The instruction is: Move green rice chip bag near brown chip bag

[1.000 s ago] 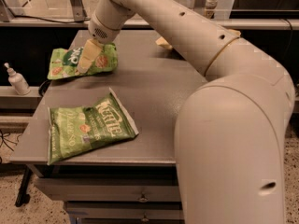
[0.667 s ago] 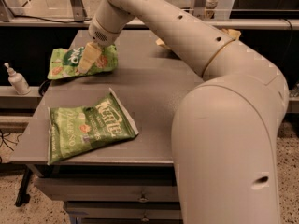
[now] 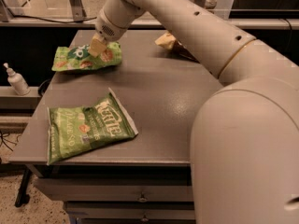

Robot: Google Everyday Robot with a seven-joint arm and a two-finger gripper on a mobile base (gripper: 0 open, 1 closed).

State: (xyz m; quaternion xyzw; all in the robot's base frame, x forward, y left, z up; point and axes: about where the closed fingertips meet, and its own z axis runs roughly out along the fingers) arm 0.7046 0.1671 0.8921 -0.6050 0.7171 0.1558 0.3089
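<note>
The green rice chip bag (image 3: 81, 59) is small, bright green and crinkly, and sits at the far left of the grey table (image 3: 168, 101). My gripper (image 3: 97, 46) is at the bag's upper edge and is closing on it, its tan fingertips (image 3: 98, 44) at the top. The brown chip bag (image 3: 167, 41) lies at the far middle of the table. Only its cream-yellow end shows, because my arm (image 3: 187, 22) hides the rest.
A larger olive-green Kettle bag (image 3: 86, 127) lies flat near the table's front left edge. A white pump bottle (image 3: 17, 80) stands on a ledge left of the table. My arm's bulky base (image 3: 247, 148) fills the right foreground.
My gripper has moved a little right and away from me, and the green rice chip bag has shifted right with it. The Kettle bag has not moved.
</note>
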